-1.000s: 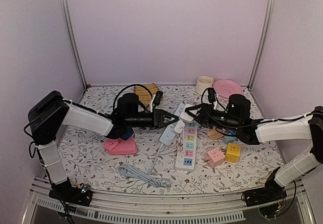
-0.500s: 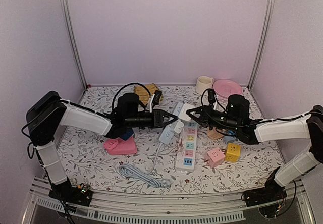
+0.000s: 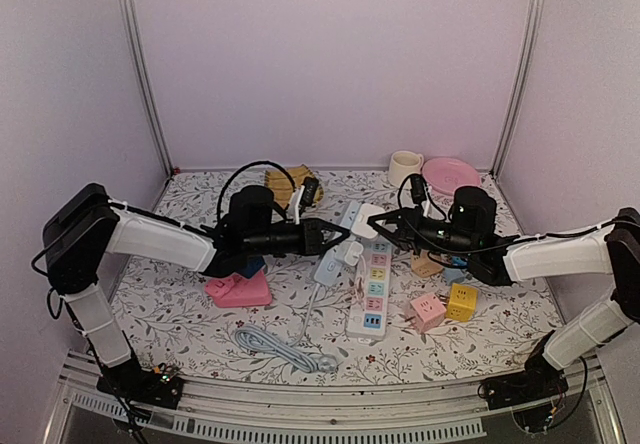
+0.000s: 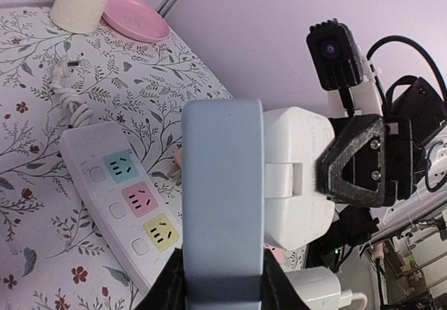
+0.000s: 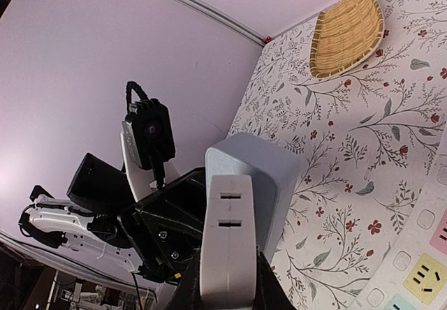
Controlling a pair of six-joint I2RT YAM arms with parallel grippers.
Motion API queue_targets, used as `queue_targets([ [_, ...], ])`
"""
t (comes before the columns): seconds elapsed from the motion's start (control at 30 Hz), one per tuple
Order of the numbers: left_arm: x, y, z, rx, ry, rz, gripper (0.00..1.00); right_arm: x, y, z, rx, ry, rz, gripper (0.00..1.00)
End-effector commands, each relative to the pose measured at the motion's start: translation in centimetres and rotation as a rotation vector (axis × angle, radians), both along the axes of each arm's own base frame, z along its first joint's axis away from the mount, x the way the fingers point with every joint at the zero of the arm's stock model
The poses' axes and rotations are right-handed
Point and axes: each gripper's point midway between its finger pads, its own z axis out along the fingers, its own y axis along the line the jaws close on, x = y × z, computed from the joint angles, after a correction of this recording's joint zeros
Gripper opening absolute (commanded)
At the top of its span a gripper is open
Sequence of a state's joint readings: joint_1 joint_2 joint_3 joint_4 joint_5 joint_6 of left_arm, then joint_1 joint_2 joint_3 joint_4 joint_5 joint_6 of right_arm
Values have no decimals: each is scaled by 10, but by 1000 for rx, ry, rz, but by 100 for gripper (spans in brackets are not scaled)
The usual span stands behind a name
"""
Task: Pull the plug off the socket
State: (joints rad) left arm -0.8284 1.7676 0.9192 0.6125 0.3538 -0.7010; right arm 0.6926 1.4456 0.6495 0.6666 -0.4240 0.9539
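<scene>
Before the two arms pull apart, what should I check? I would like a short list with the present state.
1. Left hand shut on blue strip: ok.
2. Right hand shut on plug: ok.
3. Plug seated in strip, not yet out: ok.
4. Strip held above the table: ok.
5. Cable free of snags: cannot tell.
6. Grip firm enough: cannot tell.

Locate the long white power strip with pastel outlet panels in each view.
Top external: long white power strip at centre.
Left wrist: lower left, behind the held grey-blue strip.
Right wrist: bottom right corner, partly cut off.
Shared landmark: floral table cover.
</scene>
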Motion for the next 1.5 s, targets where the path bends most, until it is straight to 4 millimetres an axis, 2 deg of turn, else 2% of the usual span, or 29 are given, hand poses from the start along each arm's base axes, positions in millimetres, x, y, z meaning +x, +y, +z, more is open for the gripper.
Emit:
queue_targets([
  [0.0, 15, 26, -49, 125, 84, 114, 0, -37, 12, 76, 169, -239, 182, 3],
  [0.17, 20, 29, -49, 123, 88, 122, 0, -47, 13, 83, 173, -285, 232, 3],
  [0.4, 25, 36, -48, 98, 113, 120, 0, -52, 11, 84, 159, -311, 243, 3],
  [0.63, 29, 39, -55, 121, 120, 132, 0, -61, 8, 93, 165, -360, 268, 3],
  [0.77, 31, 40, -50, 113, 115, 135, 0, -55, 8, 87, 136, -340, 248, 3],
  [0.9, 32, 44, -39, 109, 95, 157, 0, -41, 4, 63, 65, -264, 203, 3],
  [1.07, 35, 60, -28, 131, 62, 231, 0, -24, -6, 19, -54, -137, 139, 3],
  [1.2, 34, 75, -19, 143, 32, 287, 0, -19, -6, -17, -132, -45, 125, 3],
  [1.33, 32, 80, -10, 142, 9, 302, 0, -18, 1, -52, -171, 59, 147, 3],
  [1.47, 31, 78, -6, 140, 2, 296, 0, -24, 20, -84, -211, 135, 200, 4],
])
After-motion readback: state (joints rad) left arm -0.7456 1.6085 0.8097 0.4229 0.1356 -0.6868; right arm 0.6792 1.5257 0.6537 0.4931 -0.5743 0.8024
